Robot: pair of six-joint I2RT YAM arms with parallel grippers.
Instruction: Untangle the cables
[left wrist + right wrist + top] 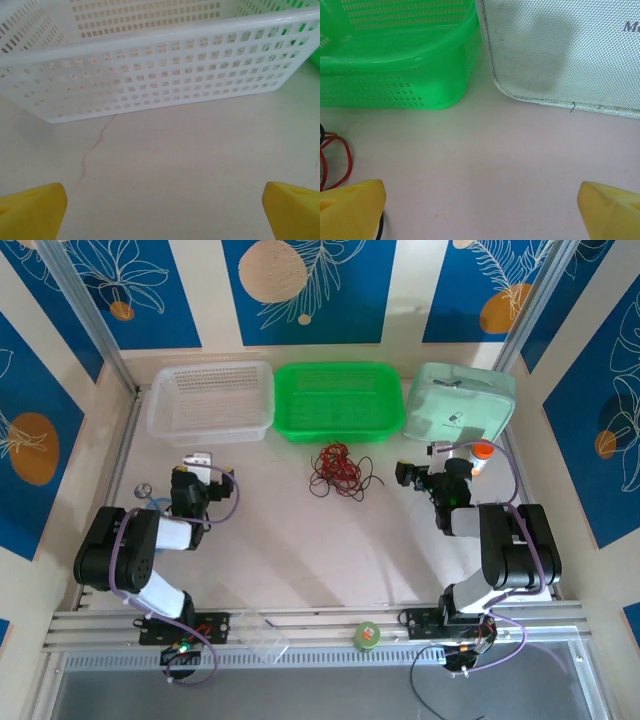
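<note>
1. Top external view: the cables [338, 471] lay in a loose red and black bunch on the pale surface [300, 550], just in front of the green basket [340, 400] and roughly midway between the two arms.
2. The left hand [205, 470] sat near the white basket [210, 400], well apart from the cables.
3. The right hand [438, 462] sat in front of the pale mesh pouch [460, 405], to the right of the cables and apart from them.
4. Left wrist view: the left hand [162, 210] was spread wide, its yellow fingertips [32, 210] at the lower corners with bare surface between them and nothing held. The white basket's lattice wall [160, 75] stood ahead.
5. Right wrist view: the right hand [480, 210] was likewise spread wide and held nothing. Red loops of the cables [335, 155] showed at the left edge, and a black strand ran just beside one yellow fingertip [352, 205]; whether it touched was not clear.
6. In that view the green basket [395, 60] and the mesh pouch [570, 50] stood side by side ahead.
</note>
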